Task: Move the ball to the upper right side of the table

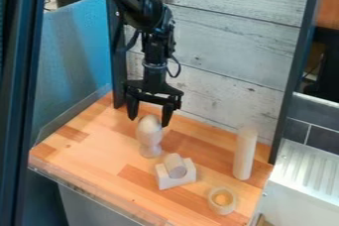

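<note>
My gripper (149, 122) hangs down at the back left of the wooden table (92, 145), its two fingers spread wide and open. Between and just below the fingertips is the rounded top of a pale ball. It rests on a small rounded wooden base (151, 150). I cannot tell whether either finger touches it.
In front of the ball, a short cylinder (175, 164) rests in a pale notched block (176, 181). A tall cylinder (245, 153) stands at the right, with a small round cup (222, 200) nearer the front. A wall (212, 86) rises behind.
</note>
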Controlling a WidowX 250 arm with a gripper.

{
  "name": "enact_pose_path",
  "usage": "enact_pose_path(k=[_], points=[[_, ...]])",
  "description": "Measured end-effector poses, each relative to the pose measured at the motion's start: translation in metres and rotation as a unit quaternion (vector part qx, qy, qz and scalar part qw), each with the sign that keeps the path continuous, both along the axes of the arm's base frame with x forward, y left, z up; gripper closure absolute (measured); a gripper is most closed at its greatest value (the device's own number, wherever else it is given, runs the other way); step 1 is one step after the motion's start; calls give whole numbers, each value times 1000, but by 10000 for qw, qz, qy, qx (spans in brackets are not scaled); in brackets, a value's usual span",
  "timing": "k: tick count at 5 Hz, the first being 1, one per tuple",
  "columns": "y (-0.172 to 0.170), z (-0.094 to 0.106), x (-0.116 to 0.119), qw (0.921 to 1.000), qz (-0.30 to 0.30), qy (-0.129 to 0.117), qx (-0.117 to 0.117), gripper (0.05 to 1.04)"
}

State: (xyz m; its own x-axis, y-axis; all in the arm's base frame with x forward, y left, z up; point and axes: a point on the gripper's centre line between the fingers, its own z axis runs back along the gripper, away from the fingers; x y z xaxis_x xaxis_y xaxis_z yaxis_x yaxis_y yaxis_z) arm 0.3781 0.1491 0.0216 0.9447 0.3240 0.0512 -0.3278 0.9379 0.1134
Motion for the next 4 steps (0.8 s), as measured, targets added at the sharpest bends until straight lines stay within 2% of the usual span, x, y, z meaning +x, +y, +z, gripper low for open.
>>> enact_pose_path(k=[1, 2, 3, 4], points=[[1, -5, 1, 9999, 27, 98, -41, 150], [2, -7, 3, 9997, 79, 200, -89, 379], [1, -7, 5, 9998, 91, 138, -107, 387], [-3, -8, 6, 9996, 28, 114, -240, 387]])
